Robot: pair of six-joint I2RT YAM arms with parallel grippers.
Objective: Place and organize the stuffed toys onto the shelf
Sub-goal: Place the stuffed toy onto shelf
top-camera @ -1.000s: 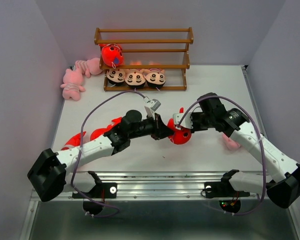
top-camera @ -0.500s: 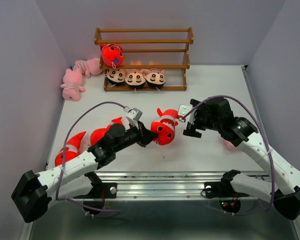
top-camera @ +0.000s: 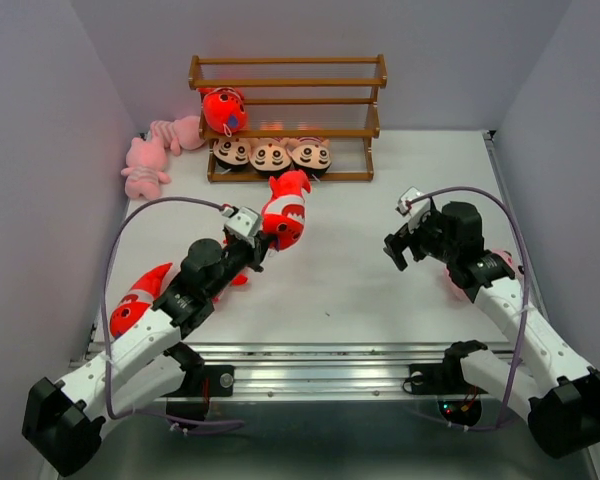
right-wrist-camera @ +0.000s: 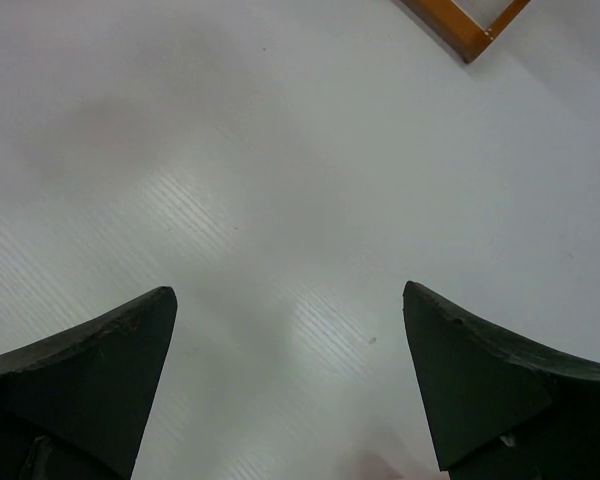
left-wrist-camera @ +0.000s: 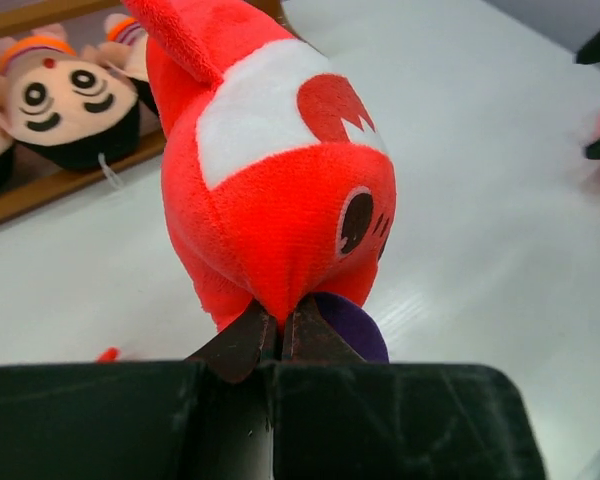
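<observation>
Now the red fish [top-camera: 285,215] is gripped by the left hand [top-camera: 258,240] alone, brought near the shelf [top-camera: 280,82] for placing; the right hand [top-camera: 400,247] is withdrawn, spread wide.

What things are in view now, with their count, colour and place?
shelf: one, brown, far side of table.
dolls: three, black-haired, abreast on bottom tier.
fish: three sure, red-orange and white; one on middle tier, one in left gripper, one on table at near left; red bit under left arm may be a fourth.
frogs: three, pink; two on table left of shelf, one partly hidden by right arm.
table: one, white.
left gripper: black, shut on fish.
right gripper: black, open, empty, over table.
</observation>
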